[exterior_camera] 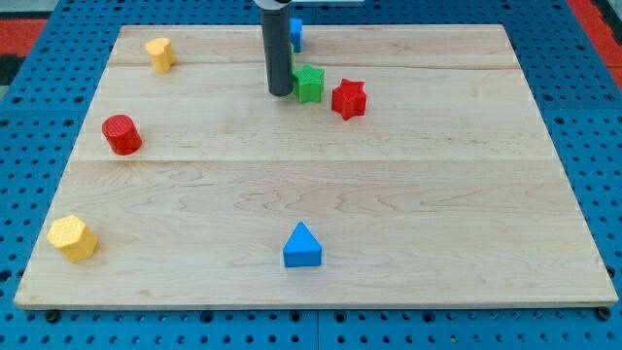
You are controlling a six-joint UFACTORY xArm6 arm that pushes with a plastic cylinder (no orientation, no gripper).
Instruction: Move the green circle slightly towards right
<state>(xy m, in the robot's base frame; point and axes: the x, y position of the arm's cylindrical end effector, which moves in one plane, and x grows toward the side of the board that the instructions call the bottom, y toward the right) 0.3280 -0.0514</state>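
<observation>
Starting at the view's left, you have a yellow hexagon block (72, 238) near the desk's (408, 214) bottom-left corner. Above it, a red cylinder (121, 134) sits close to the left edge, and further up, near the top-left corner, a smaller yellow block (160, 54) whose shape you cannot quite make out.

Moving toward the middle, the dark rod comes down from the view's top, and my tip (281, 92) rests on the desk just to the left of the green block (309, 84), touching it or nearly so; the gap is too fine to judge. That green block, not the task's circle, sits in the upper middle of the desk; its outline looks notched rather than cleanly round. Behind the rod, at the top edge, a blue block (295, 32) is partly hidden. Low in the middle, well apart from the rest, stands a blue triangle (302, 246).

Just right of the green block lies a red star (349, 98).

The arm carries no end effector that opens or closes, only the rod.
</observation>
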